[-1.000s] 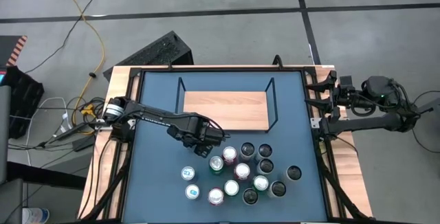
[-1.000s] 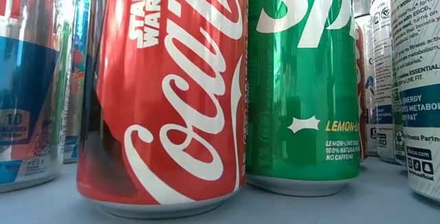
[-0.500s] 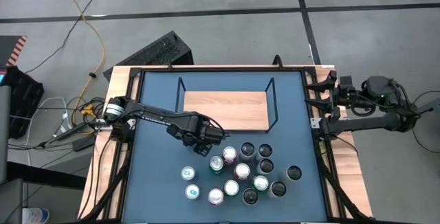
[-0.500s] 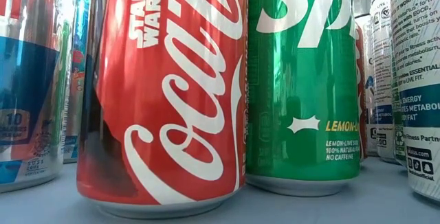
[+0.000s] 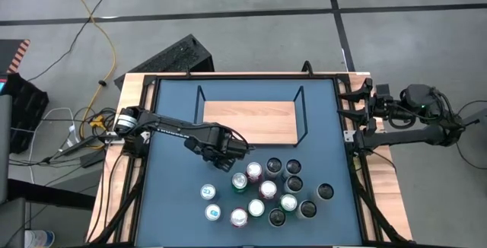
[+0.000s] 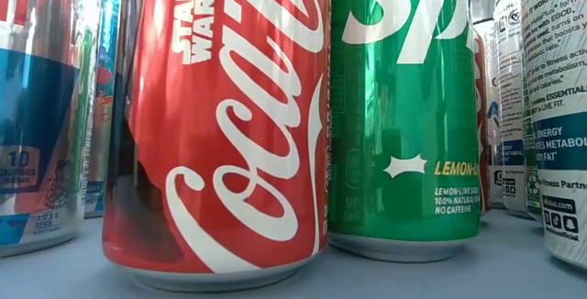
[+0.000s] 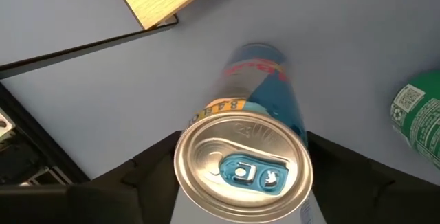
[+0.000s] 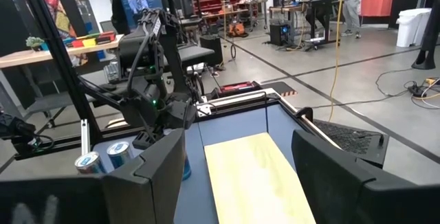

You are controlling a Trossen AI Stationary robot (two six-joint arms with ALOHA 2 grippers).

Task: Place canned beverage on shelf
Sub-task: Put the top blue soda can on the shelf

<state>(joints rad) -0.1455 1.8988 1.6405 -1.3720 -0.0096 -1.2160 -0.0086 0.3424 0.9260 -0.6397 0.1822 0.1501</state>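
i judge the task barely begun: my left end effector (image 7: 240, 176) grips a blue can (image 7: 258, 124) between its fingers, mid-frame on the worktop (image 5: 171, 195), the shelf (image 5: 249, 122) above holds nothing, and the parked right end effector (image 8: 234, 183) stands wide.

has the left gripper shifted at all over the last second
No. In the high view the left gripper sits at the same spot just off the shelf front left corner, around a blue-tabbed can; its place against the shelf's edge is unchanged.
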